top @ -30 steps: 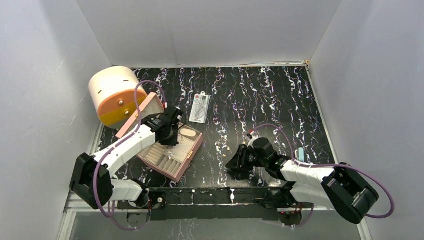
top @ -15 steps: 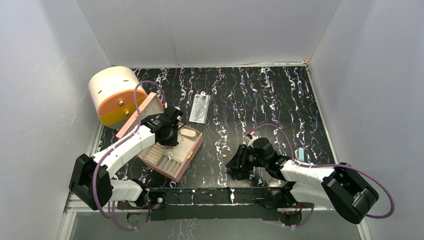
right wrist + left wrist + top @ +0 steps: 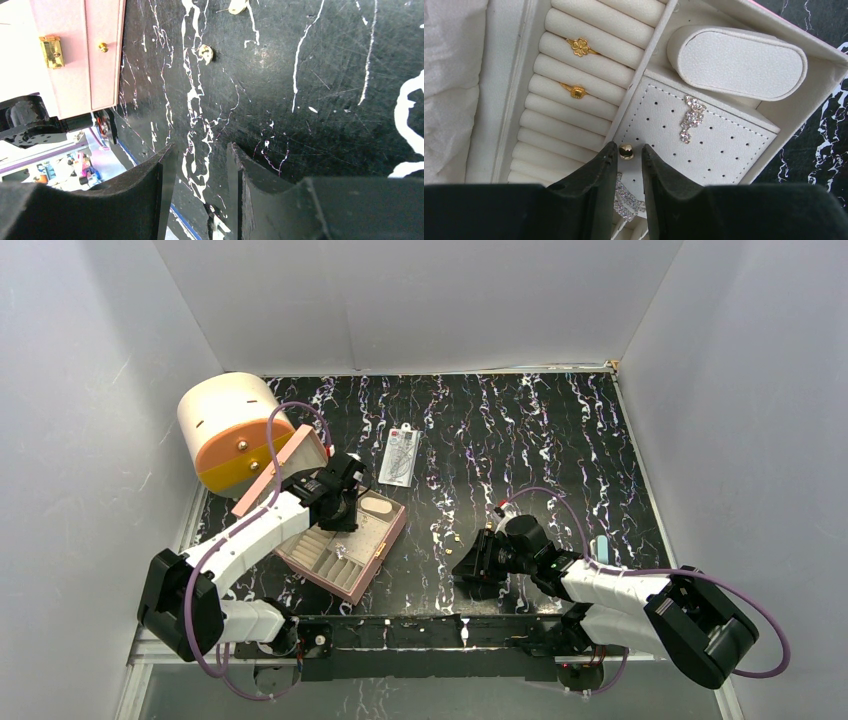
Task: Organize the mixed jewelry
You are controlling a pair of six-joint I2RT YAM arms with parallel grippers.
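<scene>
Jewelry (image 3: 206, 52): part sorted, part loose; two gold rings (image 3: 580, 46) sit in the ring rolls (image 3: 574, 112), a crystal earring (image 3: 690, 119) lies on the perforated pad (image 3: 734, 145), and small pieces lie on the black table (image 3: 560, 440) to the right of the pink box (image 3: 390, 530)
Left claw (image 3: 629, 153): over the box interior, jaws a little apart; a gold stud (image 3: 626, 151) rests at the pad's edge between the tips, and the gap looks wider than the stud, so nothing appears clamped
Right claw (image 3: 201, 149): low over the table, jaws well apart, empty
Step in hand: judged to be setting the stud on the pad
Next move: likely a straight lift of the left claw clear of the stud without dragging it, then the right claw forward to the nearest loose piece, jaws astride it
Edges: the divider between rolls and pad runs just beside the left tips; an oval cushion (image 3: 739, 62) stands ahead; the box wall bounds the pad on the right; a second crystal piece (image 3: 624, 200) lies under the tips
Open room: upward looks free for the left claw; the right claw has open table ahead, with the box front and its brass clasp (image 3: 51, 51) well off to its left
</scene>
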